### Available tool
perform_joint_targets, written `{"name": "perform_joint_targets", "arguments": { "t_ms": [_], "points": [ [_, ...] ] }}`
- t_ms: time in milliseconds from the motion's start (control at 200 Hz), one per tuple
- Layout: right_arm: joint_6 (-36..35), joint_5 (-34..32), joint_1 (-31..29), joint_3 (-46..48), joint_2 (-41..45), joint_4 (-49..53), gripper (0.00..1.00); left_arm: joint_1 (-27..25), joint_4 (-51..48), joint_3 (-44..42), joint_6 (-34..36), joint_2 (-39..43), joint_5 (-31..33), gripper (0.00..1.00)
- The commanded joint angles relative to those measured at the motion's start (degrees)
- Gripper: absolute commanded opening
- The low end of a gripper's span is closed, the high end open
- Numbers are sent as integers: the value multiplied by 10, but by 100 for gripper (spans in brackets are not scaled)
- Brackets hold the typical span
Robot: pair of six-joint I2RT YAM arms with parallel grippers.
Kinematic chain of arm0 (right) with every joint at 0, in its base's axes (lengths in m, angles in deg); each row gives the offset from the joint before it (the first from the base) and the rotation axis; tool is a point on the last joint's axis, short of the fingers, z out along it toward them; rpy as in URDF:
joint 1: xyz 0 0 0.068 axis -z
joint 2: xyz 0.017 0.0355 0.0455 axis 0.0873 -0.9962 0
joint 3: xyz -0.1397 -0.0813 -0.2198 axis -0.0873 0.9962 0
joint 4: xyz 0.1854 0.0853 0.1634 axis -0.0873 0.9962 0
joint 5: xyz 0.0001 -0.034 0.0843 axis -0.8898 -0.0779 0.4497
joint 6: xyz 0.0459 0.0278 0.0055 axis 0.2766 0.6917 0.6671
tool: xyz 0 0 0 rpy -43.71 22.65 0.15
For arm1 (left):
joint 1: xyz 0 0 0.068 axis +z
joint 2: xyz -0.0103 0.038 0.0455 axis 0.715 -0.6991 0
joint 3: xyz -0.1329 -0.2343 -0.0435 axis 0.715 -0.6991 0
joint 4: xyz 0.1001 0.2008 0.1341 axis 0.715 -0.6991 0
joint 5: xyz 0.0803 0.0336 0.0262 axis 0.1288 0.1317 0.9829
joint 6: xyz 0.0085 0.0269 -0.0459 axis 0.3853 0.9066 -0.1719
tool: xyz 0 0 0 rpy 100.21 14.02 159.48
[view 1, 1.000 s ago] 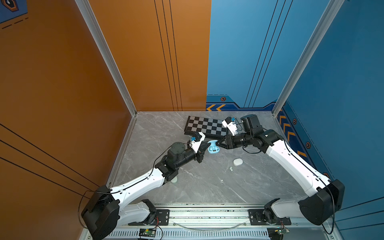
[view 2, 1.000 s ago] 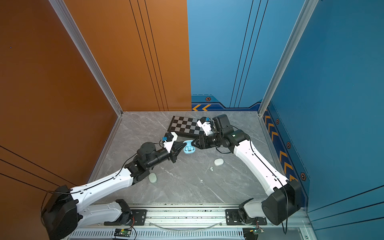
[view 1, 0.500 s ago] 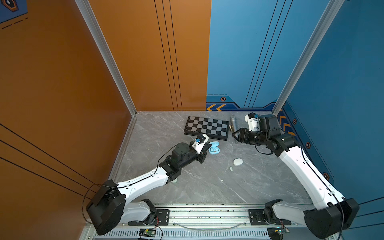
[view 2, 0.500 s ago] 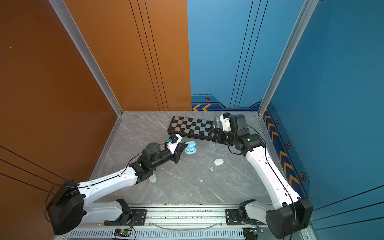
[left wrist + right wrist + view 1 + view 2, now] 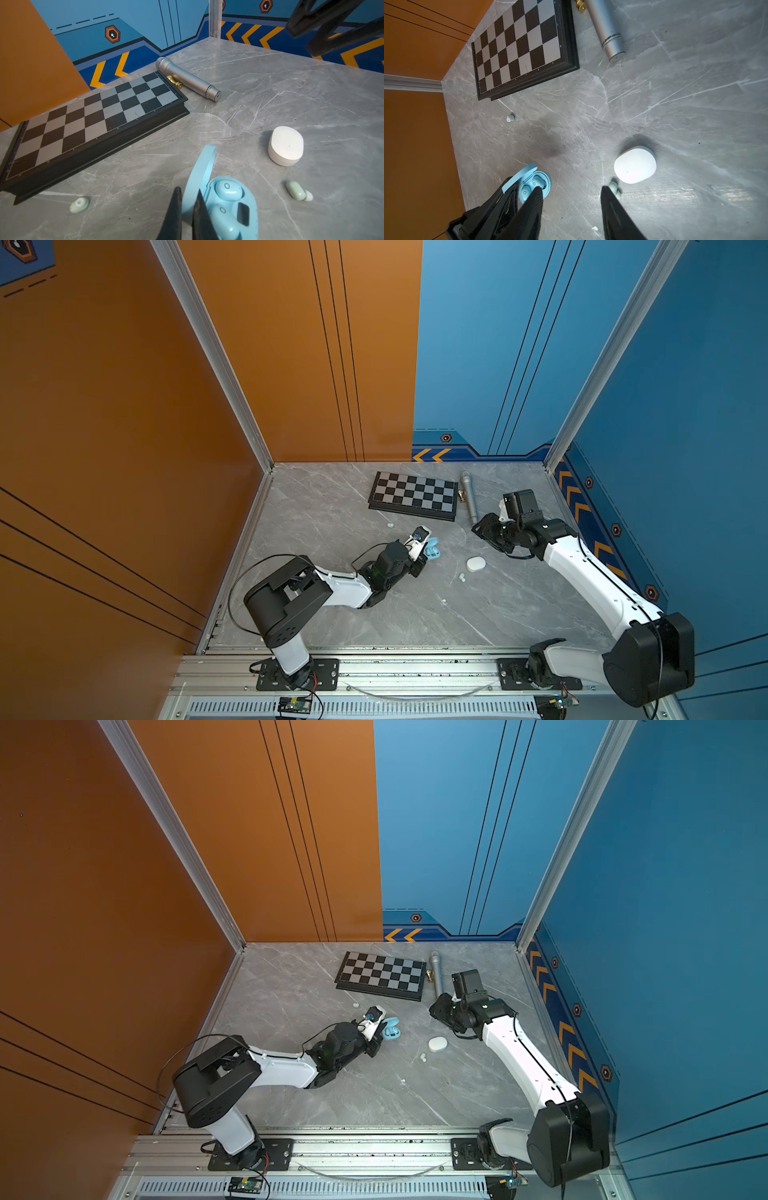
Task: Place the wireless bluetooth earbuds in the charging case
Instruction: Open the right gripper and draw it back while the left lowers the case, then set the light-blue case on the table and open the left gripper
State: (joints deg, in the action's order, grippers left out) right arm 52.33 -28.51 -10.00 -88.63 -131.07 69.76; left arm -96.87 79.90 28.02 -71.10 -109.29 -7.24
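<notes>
Lid pinched upright: blue earbuds (image 5: 227,190) seated in the light blue case (image 5: 232,207).
A mint earbud (image 5: 79,204) lies leftmost; left gripper (image 5: 188,190) clamps the case's raised lid; another mint earbud (image 5: 299,191) sits near the closed white case (image 5: 285,145) — right gripper (image 5: 571,189) hovers, fingers spread.

Earbuds (image 5: 228,190) sit in open case (image 5: 204,166), chessboard (image 5: 93,120) behind.

Mint earbuds (image 5: 613,184) half behind the right pincer (image 5: 571,188); microphone (image 5: 606,31) head off-frame.
</notes>
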Motion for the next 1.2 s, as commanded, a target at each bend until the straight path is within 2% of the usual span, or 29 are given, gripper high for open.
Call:
{"name": "perform_joint_targets", "arguments": {
  "t_ms": [0, 105, 591, 701, 1191],
  "points": [
    [31, -23, -7, 2, -16, -19, 48, -28, 93, -9, -33, -25, 115, 0],
    [38, -29, -14, -2, -28, -28, 48, -43, 119, -13, -37, -50, 151, 0],
    [33, -21, -31, -14, -53, -37, 50, -44, 120, -11, -31, -93, 163, 0],
    [30, -17, -31, -16, -53, -37, 51, -39, 120, -13, -36, -101, 169, 3],
    [34, 0, -36, -29, -66, -35, 51, -20, 116, -11, -64, -126, 91, 13]
  ]
}}
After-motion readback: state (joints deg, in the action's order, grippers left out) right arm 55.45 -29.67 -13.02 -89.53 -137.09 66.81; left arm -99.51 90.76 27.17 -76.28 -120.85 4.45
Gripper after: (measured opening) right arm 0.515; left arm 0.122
